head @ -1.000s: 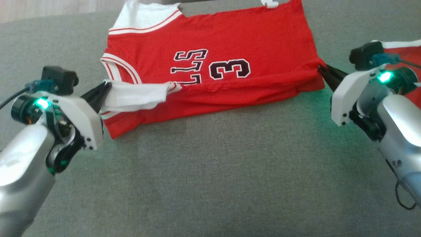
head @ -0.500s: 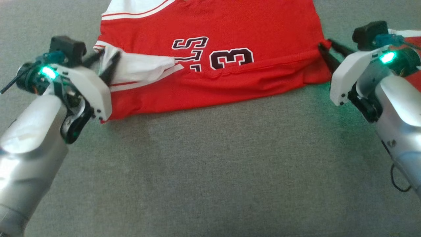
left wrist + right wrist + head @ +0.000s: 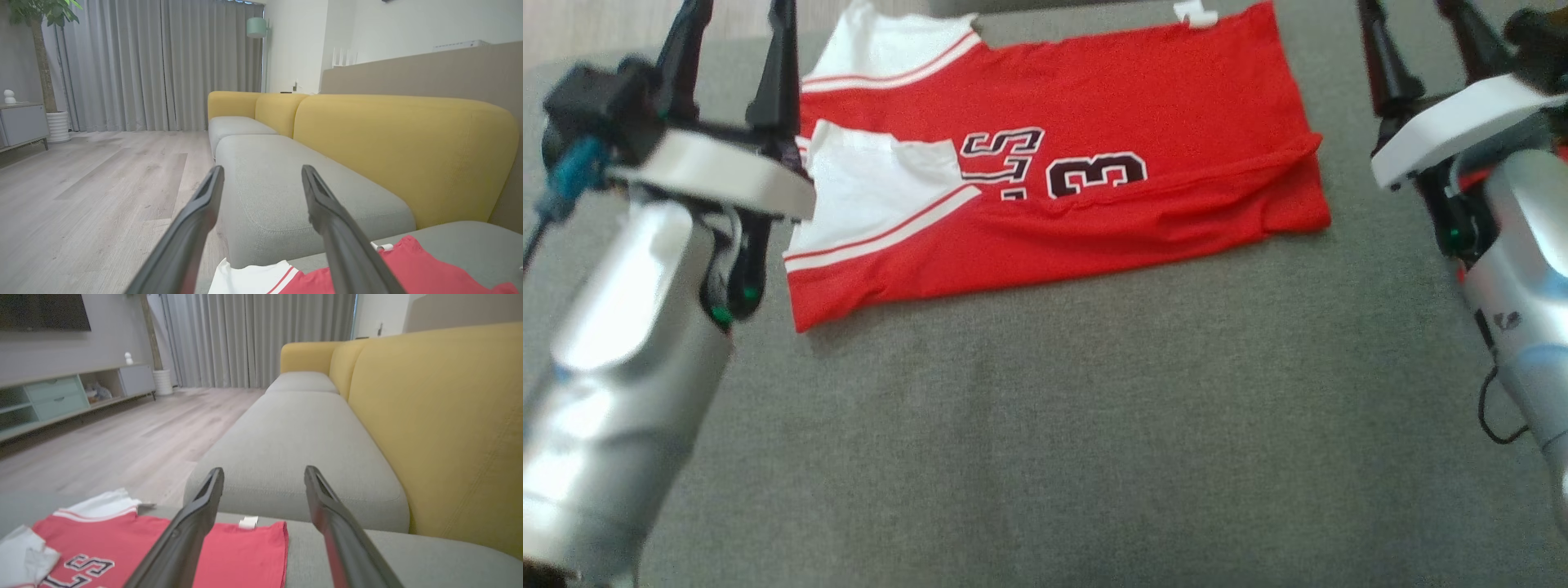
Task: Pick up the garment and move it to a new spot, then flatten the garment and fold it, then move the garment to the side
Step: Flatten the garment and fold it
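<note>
Red jersey (image 3: pixel 1094 188) is lying folded lengthwise on the grey seat (image 3: pixel 1045 408); we are hovering our left gripper (image 3: pixel 735 49) and right gripper (image 3: pixel 1421 41) beside its ends, jaws wide open, empty, seemingly letting the fold rest

Left forearm (image 3: pixel 621 351) and right forearm (image 3: pixel 1523 269): smooth silver shells with white wrist plates (image 3: pixel 711 171); left gripper (image 3: pixel 734 33) and right gripper (image 3: pixel 1417 33), each two long tapering black fingers (image 3: pixel 778 73); black camera block (image 3: pixel 596 106) with teal connector (image 3: pixel 564 175); thin black cable (image 3: pixel 1494 412) looping at right
</note>
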Controlling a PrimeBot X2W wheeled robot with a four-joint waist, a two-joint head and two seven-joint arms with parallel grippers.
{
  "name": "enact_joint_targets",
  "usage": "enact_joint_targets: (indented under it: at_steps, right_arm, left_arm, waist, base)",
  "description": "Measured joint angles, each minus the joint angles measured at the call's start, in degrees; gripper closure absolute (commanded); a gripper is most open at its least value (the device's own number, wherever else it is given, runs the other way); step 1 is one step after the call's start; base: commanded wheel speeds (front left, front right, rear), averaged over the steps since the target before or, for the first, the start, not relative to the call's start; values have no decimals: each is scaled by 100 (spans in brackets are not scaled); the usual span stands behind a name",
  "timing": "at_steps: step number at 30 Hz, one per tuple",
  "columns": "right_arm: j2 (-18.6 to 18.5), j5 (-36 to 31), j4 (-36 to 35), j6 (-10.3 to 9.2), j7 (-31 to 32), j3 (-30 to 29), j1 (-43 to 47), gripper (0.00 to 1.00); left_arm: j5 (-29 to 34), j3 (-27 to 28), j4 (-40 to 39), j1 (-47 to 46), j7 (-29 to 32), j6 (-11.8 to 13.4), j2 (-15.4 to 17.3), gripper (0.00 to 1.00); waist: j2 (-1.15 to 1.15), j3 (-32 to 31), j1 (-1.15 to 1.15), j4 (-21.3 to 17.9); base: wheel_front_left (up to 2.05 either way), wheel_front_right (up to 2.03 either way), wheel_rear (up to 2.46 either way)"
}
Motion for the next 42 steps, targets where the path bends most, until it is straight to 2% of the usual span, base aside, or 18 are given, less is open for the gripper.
enact_joint_targets:
  at_steps: [5,9,16,23,26,31,34,42]
  right_arm:
    - [241,-307,-600,0,-137,-862,341,0]
    - [578,-759,-1308,1,-137,-1518,1083,0]
    - [1363,-1627,-2292,0,-138,-2515,2672,0]
    - [1617,-1919,-2491,0,-136,-2662,3943,0]
    - [1622,-1757,-2576,0,-136,-2661,4223,0]
    - [1628,-1631,-2759,0,-136,-2582,4295,0]
    - [1631,-1607,-2861,0,-136,-2486,4269,0]
    - [1633,-1499,-3141,0,-136,-2193,4130,0]
  left_arm:
    - [257,464,-854,915,-26,369,-11,0]
    - [610,824,-1505,1717,-42,650,-116,0]
    - [897,1012,-1822,2958,-42,701,-503,0]
    - [1163,1277,-1626,3772,-42,691,-890,0]
    - [1260,1429,-1514,4053,-41,638,-1082,0]
    - [1485,1661,-1355,4108,-41,493,-1238,0]
    - [1606,1819,-1151,4047,-41,491,-1295,0]
    - [1645,2127,120,3345,133,700,-1243,0]
  waist:
    - [0,-356,-1,-38]
    - [0,-637,-1,-80]
    - [0,-1013,-1,-92]
    - [0,-1178,-1,-92]
    - [0,-1160,0,-114]
    - [0,-1057,0,-173]
    - [0,-954,0,-240]
    - [0,-544,1,-437]
  base:
    - [0,0,0]
    - [0,0,0]
    - [0,0,0]
    - [0,0,0]
    - [0,0,0]
    - [0,0,0]
    - [0,0,0]
    - [0,0,0]
